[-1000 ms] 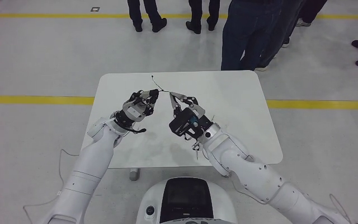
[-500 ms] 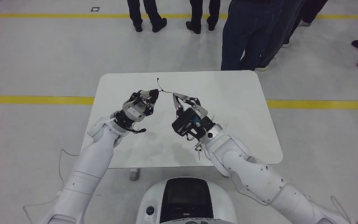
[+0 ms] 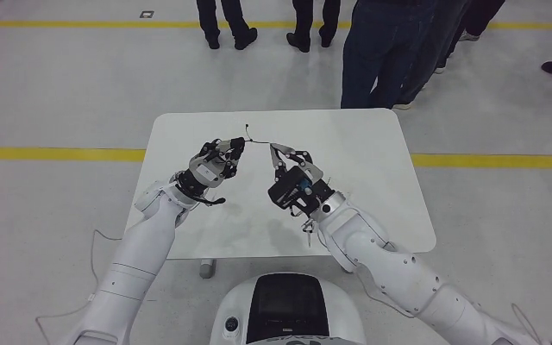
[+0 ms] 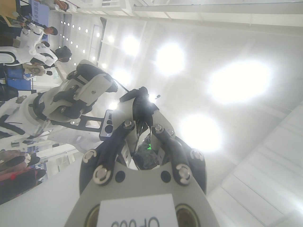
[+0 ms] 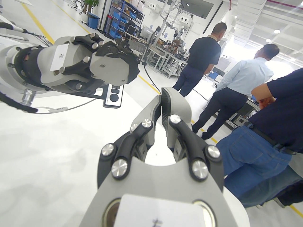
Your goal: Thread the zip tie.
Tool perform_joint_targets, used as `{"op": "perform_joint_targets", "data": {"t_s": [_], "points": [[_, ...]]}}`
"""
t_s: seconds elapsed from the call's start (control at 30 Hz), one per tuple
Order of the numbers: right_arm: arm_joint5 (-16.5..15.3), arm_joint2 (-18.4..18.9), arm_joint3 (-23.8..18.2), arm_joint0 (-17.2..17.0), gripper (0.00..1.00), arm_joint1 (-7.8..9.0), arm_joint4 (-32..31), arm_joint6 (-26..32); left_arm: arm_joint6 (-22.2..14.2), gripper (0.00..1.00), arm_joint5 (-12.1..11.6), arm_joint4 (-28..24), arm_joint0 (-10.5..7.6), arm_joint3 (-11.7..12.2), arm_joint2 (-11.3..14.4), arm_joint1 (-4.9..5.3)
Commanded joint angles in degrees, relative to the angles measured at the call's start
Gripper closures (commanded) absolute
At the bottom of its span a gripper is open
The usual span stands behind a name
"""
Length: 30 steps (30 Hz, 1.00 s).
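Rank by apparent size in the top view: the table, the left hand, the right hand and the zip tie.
1. table
2. left hand and right hand, too alike to rank
3. zip tie, smallest

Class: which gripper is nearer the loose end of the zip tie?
Left. The left gripper pinches the zip tie a short way from its loose end. The right gripper grips the strand farther along, its jaws shut.
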Motion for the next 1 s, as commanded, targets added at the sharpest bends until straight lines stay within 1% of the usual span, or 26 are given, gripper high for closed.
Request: {"op": "perform_joint_targets", "data": {"t_s": [0.0, 0.97], "points": [[-0.01, 0.05, -0.05, -0.08, 1.0, 0.06, 0.0, 0.01, 0.0, 1.0, 0.0, 0.0, 0.0, 0.0, 0.0, 0.0], [0.59, 0.48, -0.77, -1.14, 1.0, 1.14, 0.0, 0.54, 0.0, 1.0, 0.0, 0.0, 0.0, 0.0, 0.0, 0.0]]}}
